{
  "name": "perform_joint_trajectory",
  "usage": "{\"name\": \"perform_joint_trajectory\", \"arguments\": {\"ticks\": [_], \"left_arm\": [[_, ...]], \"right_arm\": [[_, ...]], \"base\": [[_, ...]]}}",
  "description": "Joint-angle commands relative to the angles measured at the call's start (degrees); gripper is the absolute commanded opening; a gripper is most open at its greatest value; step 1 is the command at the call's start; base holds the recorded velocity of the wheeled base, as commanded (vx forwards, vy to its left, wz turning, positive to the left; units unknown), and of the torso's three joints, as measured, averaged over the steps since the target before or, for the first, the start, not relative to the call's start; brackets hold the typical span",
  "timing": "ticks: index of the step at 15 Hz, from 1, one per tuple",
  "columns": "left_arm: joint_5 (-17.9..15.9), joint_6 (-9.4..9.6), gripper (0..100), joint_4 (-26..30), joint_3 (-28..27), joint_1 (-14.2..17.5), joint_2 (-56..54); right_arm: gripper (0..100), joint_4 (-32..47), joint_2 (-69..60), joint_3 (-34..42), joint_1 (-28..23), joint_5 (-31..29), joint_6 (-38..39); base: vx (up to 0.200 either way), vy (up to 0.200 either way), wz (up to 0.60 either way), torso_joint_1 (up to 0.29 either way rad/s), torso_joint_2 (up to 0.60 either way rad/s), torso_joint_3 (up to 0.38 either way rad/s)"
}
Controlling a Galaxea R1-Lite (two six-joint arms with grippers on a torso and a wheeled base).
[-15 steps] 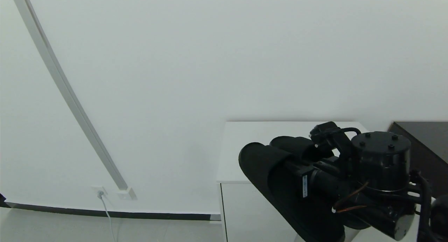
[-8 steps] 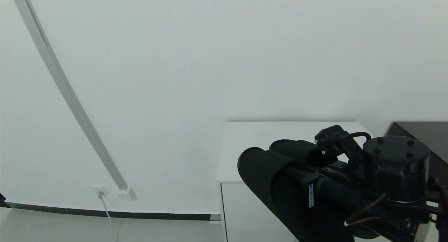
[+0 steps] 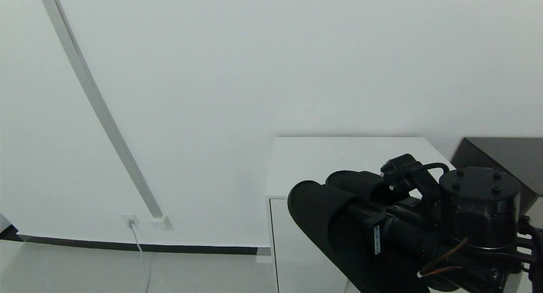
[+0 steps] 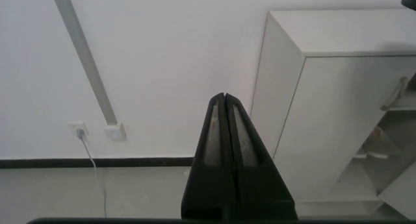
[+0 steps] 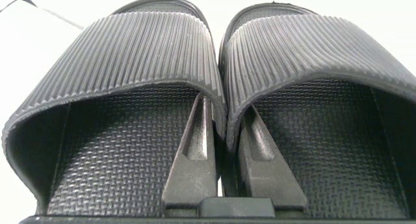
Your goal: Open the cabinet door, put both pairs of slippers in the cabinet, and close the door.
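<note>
Though not yet shelved, slippers [image 3: 322, 212]: held as one black pair, lower right of head view, in front of white cabinet [image 3: 339, 161].
Right hand [image 5: 225, 110]: pinched both slippers' inner walls together.
Left hand [image 4: 224, 100]: pressed together, holding nothing.
Opening step: judged done, shelves [image 4: 380, 152] showing at right edge of left wrist view.
Left to do: shelving this pair, possibly another, closing up.

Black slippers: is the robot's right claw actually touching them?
Touching. The right wrist view shows the right claw with one finger inside each of the black slippers, pressing their inner side walls together between the two fingers.
</note>
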Motion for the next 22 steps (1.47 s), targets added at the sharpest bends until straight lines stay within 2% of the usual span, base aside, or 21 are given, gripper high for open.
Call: {"name": "perform_joint_trajectory", "arguments": {"ticks": [1, 16, 22], "left_arm": [[0.04, -0.02, 0, 0.00, 0.02, 0.01, 0.07], [0.13, -0.02, 0, 0.00, -0.06, 0.01, 0.07], [0.21, -0.02, 0, 0.00, 0.02, 0.01, 0.07]], "right_arm": [[0, -0.07, 0.69, 0.07, 0.16, 0.08, 0.03], [0, -0.24, 1.66, 0.07, 1.04, -0.19, 0.21], [0, -0.16, 1.74, 0.07, 1.04, -0.19, 0.21]], "base": [[-0.200, 0.000, 0.00, 0.002, 0.00, 0.007], [0.000, 0.000, 0.00, 0.000, 0.00, 0.000], [0.000, -0.200, 0.00, 0.003, 0.00, 0.001]]}}
